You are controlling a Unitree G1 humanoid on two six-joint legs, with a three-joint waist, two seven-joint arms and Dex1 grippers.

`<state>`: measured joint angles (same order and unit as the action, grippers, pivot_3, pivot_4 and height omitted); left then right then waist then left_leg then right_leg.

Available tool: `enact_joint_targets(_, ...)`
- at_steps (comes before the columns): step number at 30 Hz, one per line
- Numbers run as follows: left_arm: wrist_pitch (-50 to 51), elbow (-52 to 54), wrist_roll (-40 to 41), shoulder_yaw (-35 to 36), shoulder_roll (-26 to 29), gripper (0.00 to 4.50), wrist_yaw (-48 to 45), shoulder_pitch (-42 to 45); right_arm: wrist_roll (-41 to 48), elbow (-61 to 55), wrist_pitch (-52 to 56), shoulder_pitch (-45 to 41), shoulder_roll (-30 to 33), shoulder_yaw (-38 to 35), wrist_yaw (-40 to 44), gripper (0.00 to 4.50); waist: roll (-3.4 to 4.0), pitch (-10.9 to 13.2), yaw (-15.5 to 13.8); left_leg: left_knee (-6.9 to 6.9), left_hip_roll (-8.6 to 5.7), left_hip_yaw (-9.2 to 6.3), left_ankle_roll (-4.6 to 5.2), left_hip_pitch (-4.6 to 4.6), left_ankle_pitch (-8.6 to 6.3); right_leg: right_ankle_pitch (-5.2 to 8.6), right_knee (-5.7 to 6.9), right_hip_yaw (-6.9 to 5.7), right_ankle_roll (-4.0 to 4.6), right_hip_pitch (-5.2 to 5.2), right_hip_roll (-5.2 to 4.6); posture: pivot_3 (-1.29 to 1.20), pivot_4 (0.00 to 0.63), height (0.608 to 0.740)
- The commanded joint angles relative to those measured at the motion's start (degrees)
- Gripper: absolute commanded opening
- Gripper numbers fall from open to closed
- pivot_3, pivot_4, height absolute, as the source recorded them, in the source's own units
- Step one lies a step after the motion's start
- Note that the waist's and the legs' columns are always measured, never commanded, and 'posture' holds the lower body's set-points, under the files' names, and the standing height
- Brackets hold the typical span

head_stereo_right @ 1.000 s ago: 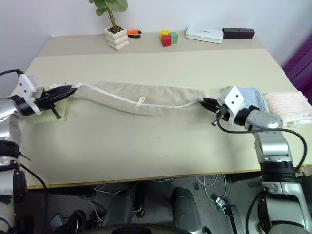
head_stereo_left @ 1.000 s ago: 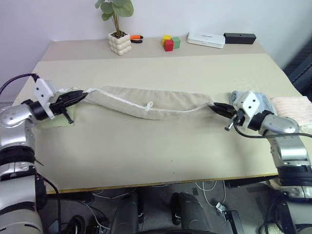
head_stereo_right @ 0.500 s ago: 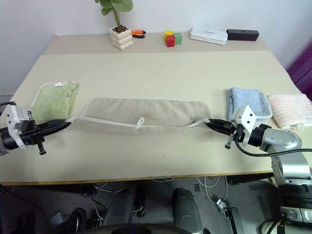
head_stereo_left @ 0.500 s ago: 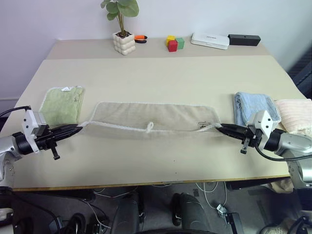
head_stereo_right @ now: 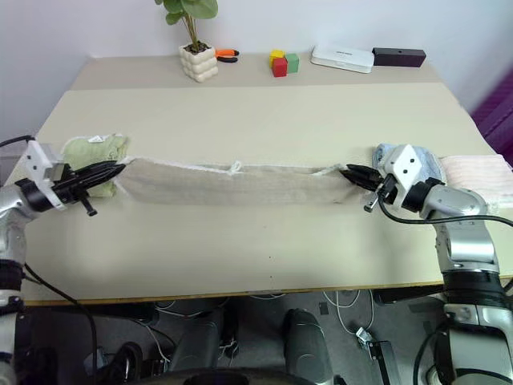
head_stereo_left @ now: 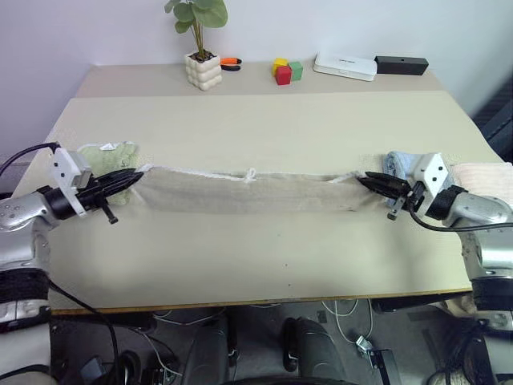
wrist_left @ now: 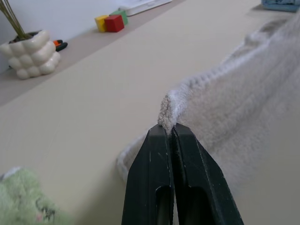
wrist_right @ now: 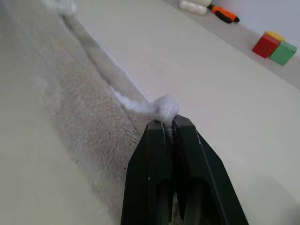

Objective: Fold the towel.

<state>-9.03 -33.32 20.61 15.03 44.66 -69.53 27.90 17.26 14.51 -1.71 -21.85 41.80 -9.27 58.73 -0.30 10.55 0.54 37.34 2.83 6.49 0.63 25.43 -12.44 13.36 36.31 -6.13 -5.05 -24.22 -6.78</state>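
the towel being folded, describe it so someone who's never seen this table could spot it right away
On the wide beige table, look between the left gripper and the right gripper. The long tan terry towel is pinched at both ends there. Unlike the folded green towel and blue towel, it is stretched out with whitish trim.

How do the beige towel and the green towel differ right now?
The beige towel is stretched out long between the left gripper and right gripper, each shut on a corner; the green towel lies folded, untouched. The beige towel spans mid-table; the green towel sits compact at the table's left edge. Both are terry cloth.
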Motion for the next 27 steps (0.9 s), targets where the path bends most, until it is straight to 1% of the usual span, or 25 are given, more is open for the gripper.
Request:
enact_joint_targets(1,-5.6,-7.0,-3.3,-1.0,-0.9,0.0,2.6,4.6,-2.2,2.6,-3.1,-3.8,-1.5,0.4,-3.3,0.02,0.0,0.0,0.1,0.0,0.0,0.0,0.0,-0.02,0.0,0.0,0.02,0.0,0.0,0.0,0.0,0.0,0.15,0.74)
enact_joint_targets(7,-10.9,-16.1,-6.1,-2.6,-3.1,0.0,4.4,9.7,-5.3,10.1,-6.8,-8.2,-3.0,1.5,-6.4,0.02,0.0,0.0,0.1,0.01,-0.01,0.02,-0.12,0.0,0.08,0.0,0.03,0.0,-0.01,0.0,0.0,0.0,0.15,0.74)
enact_joint_targets(12,-15.2,-22.9,-9.1,-3.1,-4.0,0.0,8.7,12.9,-7.5,14.4,-9.4,-10.6,-4.1,2.4,-8.7,0.02,0.0,0.0,0.2,0.01,-0.01,0.01,-0.19,0.0,0.12,0.0,0.05,0.0,-0.01,0.0,0.01,0.0,0.15,0.74)
enact_joint_targets(18,-17.7,-26.8,-11.0,-3.9,-4.7,0.0,11.2,14.5,-12.0,20.1,-13.2,-12.5,-4.7,4.4,-12.9,0.02,0.0,0.0,0.1,0.01,-0.01,0.03,-0.19,0.0,0.13,0.0,0.05,0.0,-0.01,0.0,0.0,0.0,0.15,0.74)
enact_joint_targets(27,-18.5,-30.0,-14.0,-6.0,-6.2,0.0,14.1,15.1,-15.0,24.4,-16.5,-13.5,-6.1,6.6,-15.4,0.02,0.0,0.0,0.1,0.01,-0.01,0.02,-0.21,0.0,0.14,-0.01,0.05,0.0,-0.01,-0.01,0.0,0.0,0.15,0.74)
